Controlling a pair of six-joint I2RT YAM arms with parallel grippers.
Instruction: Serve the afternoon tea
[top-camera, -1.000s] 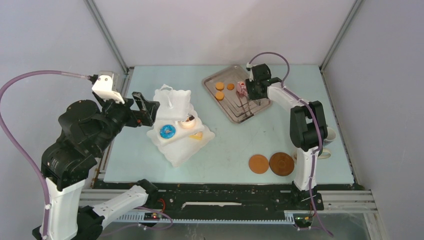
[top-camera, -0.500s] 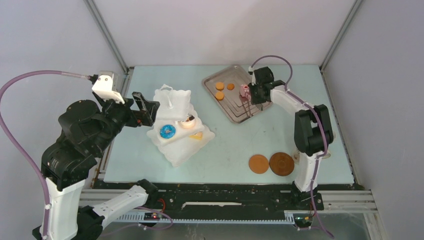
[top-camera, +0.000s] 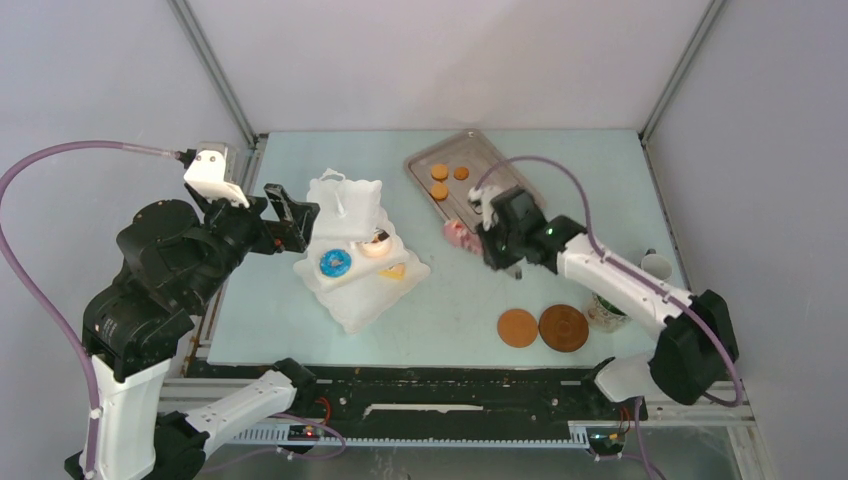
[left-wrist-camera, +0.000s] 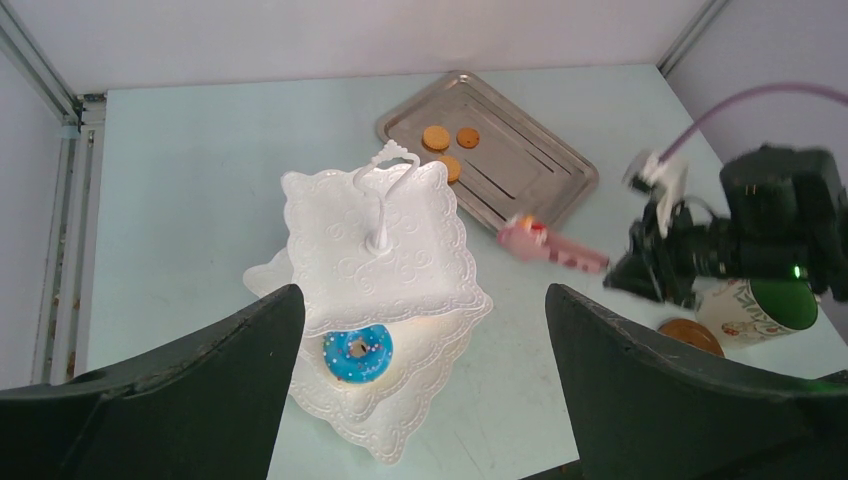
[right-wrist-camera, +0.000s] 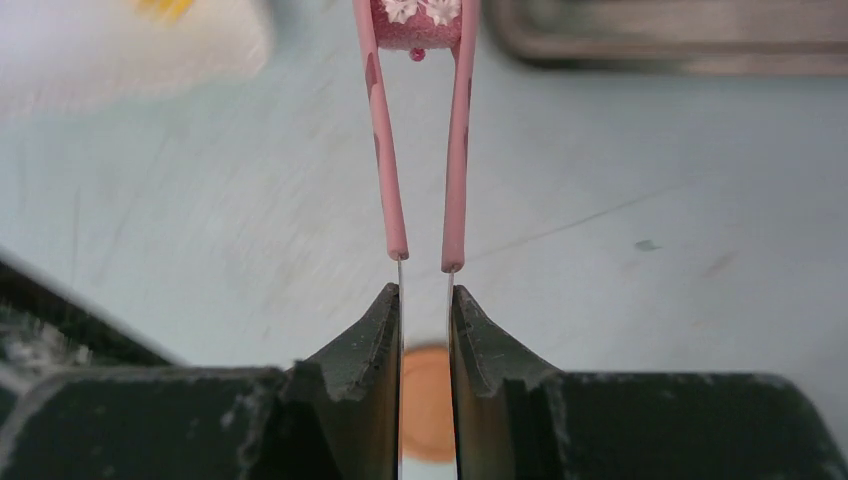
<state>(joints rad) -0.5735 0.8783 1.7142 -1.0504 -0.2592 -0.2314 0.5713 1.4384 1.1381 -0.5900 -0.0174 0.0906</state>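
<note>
1. The right gripper (right-wrist-camera: 425, 300) is clenched on the handle end of the pink tongs (right-wrist-camera: 455, 150), pressing both blades together.
2. The tong tips pinch a pink pastry (top-camera: 458, 233). It hangs above the table (top-camera: 450, 300), just near of the silver tray (top-camera: 480, 155) and right of the white three-tier stand (top-camera: 345, 215), touching neither.
3. The left gripper (top-camera: 295, 218) is released, with its fingers spread wide and nothing between them. It hovers just left of the stand.
4. A blue doughnut (left-wrist-camera: 357, 350) sits on a lower tier of the stand. Three orange biscuits (top-camera: 440, 172) lie at the far end of the tray.
5. The step in hand is judged to be carrying the pastry leftward to the stand. The squeeze should not vary and the tongs should stay level. The approach should come from the stand's right side, clear of its centre handle (left-wrist-camera: 385, 190) and the scalloped rims. The pastry should rest on a tier before the grip eases.
6. The main risk is any slackening in transit, which would drop the pastry onto the table. A knock from the blades could also shift the stand.
</note>
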